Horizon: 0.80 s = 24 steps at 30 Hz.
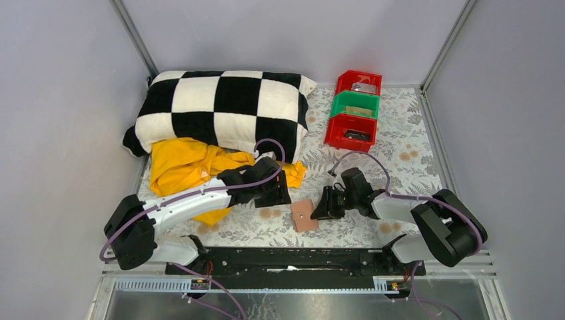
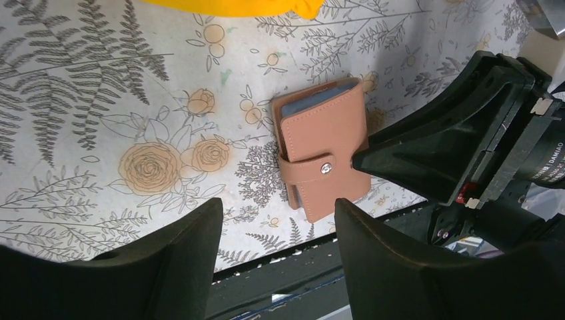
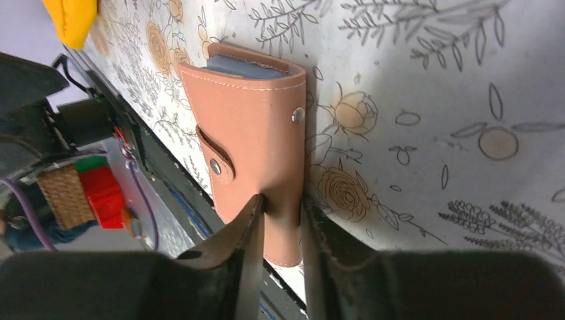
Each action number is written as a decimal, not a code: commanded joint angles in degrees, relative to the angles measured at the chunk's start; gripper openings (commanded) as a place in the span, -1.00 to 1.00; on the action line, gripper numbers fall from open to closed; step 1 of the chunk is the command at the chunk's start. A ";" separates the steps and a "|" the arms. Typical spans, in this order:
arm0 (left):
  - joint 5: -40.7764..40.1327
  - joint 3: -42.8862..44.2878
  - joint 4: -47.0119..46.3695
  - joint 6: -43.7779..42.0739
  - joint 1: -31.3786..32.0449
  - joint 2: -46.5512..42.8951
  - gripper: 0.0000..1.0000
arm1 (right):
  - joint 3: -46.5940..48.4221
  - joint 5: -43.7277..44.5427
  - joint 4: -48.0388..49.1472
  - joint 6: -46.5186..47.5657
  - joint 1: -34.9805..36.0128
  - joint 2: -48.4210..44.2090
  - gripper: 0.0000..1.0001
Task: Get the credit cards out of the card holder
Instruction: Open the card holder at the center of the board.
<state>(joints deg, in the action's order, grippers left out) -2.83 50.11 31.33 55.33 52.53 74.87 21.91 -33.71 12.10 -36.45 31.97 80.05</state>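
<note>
The card holder [image 1: 306, 215] is a tan-brown leather wallet, closed with its snap tab, lying near the table's front edge. It also shows in the left wrist view [image 2: 322, 155] and the right wrist view [image 3: 253, 133], with grey-blue inner panels peeking out at one end. My right gripper [image 1: 321, 208] [image 3: 283, 213] is shut on the wallet's edge, one finger on each face. My left gripper [image 1: 276, 190] [image 2: 278, 223] is open and empty, just left of the wallet. The credit cards are hidden inside.
A checkered pillow [image 1: 223, 107] and a yellow cloth [image 1: 190, 167] lie at the back left. Red and green bins [image 1: 354, 110] stand at the back right. The table's front edge and black rail [image 1: 293, 257] are right beside the wallet.
</note>
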 commanded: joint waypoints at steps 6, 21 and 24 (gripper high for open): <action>4.27 -0.29 -6.25 -0.17 0.43 3.67 0.29 | -6.26 4.92 3.49 -12.84 0.20 -7.33 -1.00; -6.25 8.86 -9.96 1.14 12.26 19.01 0.04 | -5.79 11.66 0.19 -17.07 0.15 -11.09 -1.00; -12.33 13.11 -5.29 1.27 13.60 21.75 0.02 | -5.64 11.63 0.12 -17.01 0.18 -10.97 -1.00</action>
<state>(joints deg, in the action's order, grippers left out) -6.37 56.82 22.87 55.79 64.73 94.48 15.90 -25.54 13.91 -53.01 32.03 68.49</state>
